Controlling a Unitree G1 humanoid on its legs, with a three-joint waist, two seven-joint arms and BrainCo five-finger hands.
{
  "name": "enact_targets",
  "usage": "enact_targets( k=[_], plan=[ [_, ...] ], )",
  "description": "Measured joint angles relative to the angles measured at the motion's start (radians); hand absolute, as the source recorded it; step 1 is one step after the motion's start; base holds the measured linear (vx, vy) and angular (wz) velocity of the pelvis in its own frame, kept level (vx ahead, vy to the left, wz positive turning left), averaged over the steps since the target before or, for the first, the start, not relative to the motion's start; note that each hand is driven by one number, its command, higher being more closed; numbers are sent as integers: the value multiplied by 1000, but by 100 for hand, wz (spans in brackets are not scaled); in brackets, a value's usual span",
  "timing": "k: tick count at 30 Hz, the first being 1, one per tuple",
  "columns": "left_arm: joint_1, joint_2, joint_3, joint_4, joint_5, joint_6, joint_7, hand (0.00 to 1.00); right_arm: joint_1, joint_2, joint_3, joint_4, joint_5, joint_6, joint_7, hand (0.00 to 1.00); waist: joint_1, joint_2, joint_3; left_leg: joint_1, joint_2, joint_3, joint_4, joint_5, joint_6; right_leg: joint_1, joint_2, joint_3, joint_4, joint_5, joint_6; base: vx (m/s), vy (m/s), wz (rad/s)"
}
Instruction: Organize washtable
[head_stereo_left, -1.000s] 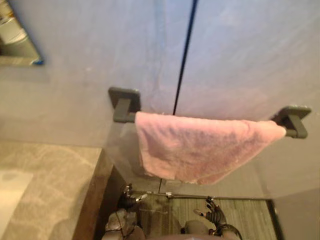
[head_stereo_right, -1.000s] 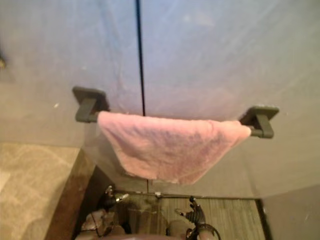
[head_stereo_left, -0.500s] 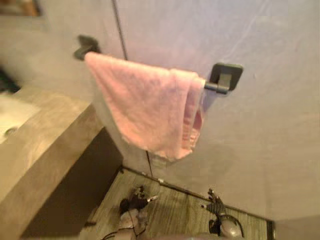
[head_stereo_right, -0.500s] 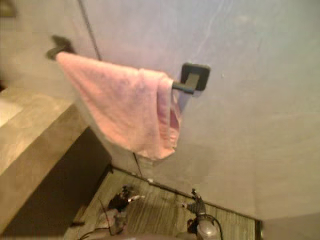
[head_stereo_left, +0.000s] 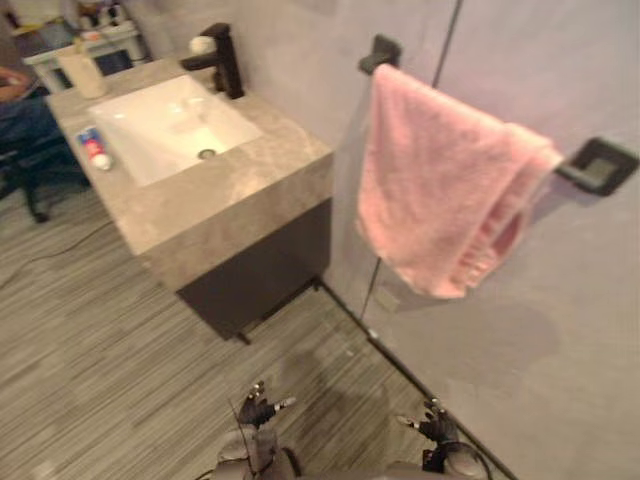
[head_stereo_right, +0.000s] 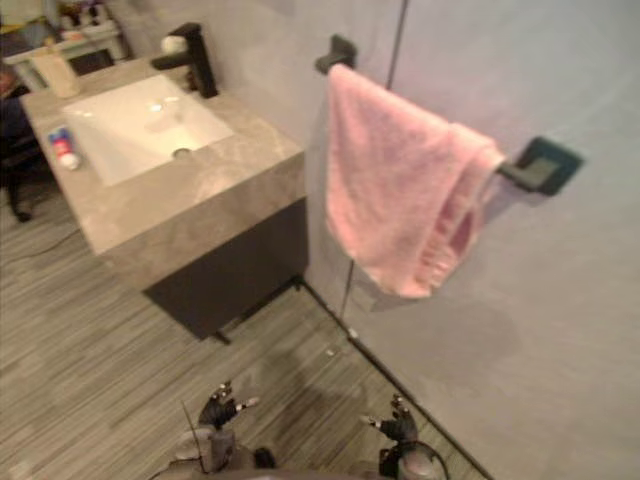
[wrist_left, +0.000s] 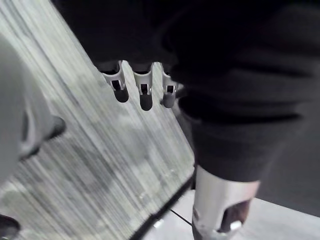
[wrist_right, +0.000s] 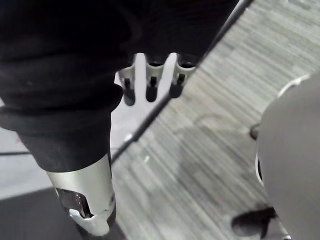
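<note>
Well ahead of our left hand (head_stereo_left: 258, 408) and off to its left stands the washtable (head_stereo_left: 240, 190). On it we see a pale cup (head_stereo_left: 82, 72) at the far corner, a small tube (head_stereo_left: 92, 147) lying loose on the stone beside the white basin (head_stereo_left: 170, 125), and a black faucet (head_stereo_left: 222, 60) behind the basin.

Our left hand hangs low over the striped floor, fingers loosely straight and thumb apart, with nothing in it. Our right hand (head_stereo_left: 432, 425) hangs beside it in the same slack, empty way.

Above and ahead of the right hand, a pink towel (head_stereo_left: 440, 190) is draped over a black towel bar (head_stereo_left: 600, 165) on the wall, bunched toward its right end.

We judge the towel to be hung. The tabletop looks unsorted, with the tube not yet put away, and both hands are well apart from it.
</note>
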Motion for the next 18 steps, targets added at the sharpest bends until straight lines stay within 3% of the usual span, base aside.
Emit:
enact_targets(
  k=[5,6,8,9,10,11,12,13,15,16,18],
  plan=[
    [39,40,3,33,13,0,-1,0,-32,-6,23,41,-25,2,0,0,2,-3,3,71,-76,-13,-198,98,29,-3,-33,-7,-16,16,34,-96,80,12],
    [41,45,4,33,24,-1,-3,0,-35,-4,22,48,-40,3,0,0,1,-21,4,77,-109,-36,-225,98,37,-24,-66,-26,32,-23,61,-63,124,25],
    [42,53,2,34,24,0,-8,0,-17,-9,18,45,-35,3,0,0,-3,-33,2,72,-152,-89,-234,81,56,-33,-112,-31,121,-54,94,7,95,42],
    [41,47,1,37,24,-1,-8,0,-13,-13,17,41,-37,2,0,0,-4,-27,6,76,-158,-120,-235,72,68,-56,-123,-18,196,-59,97,48,83,56],
    [41,42,-5,45,24,0,-4,0,-16,-20,19,31,-39,2,5,0,-11,-13,6,79,-155,-158,-225,63,83,-141,-129,55,374,-22,66,144,104,80],
    [34,41,-9,55,24,1,-3,0,-25,-34,22,20,-39,-2,8,0,-29,19,10,90,-133,-205,-203,56,100,-194,-91,124,465,-34,16,193,128,89],
    [32,40,-9,56,24,2,-3,0,-25,-36,24,17,-39,-3,10,0,-31,27,17,89,-119,-227,-194,52,106,-209,-60,151,465,-67,4,281,113,106],
    [29,47,-8,54,23,1,-2,0,-23,-34,31,16,-36,-7,15,0,-28,16,26,95,-102,-278,-190,48,111,-265,6,199,462,-111,2,208,46,85],
    [21,59,-4,61,23,2,-2,0,-19,-27,37,0,-28,-9,15,0,-33,1,32,102,-99,-335,-186,48,115,-322,49,251,442,-112,5,224,3,100],
    [15,50,4,73,23,2,-2,0,-19,-29,39,-2,-19,-11,15,0,-33,0,32,110,-101,-378,-177,39,97,-360,86,308,414,-108,12,265,-46,129],
    [16,39,28,72,24,-1,-2,0,-18,-29,39,-3,-8,-16,15,0,-33,-4,33,137,-119,-439,-177,29,76,-382,106,372,372,-94,26,321,-95,135]
  ],
)
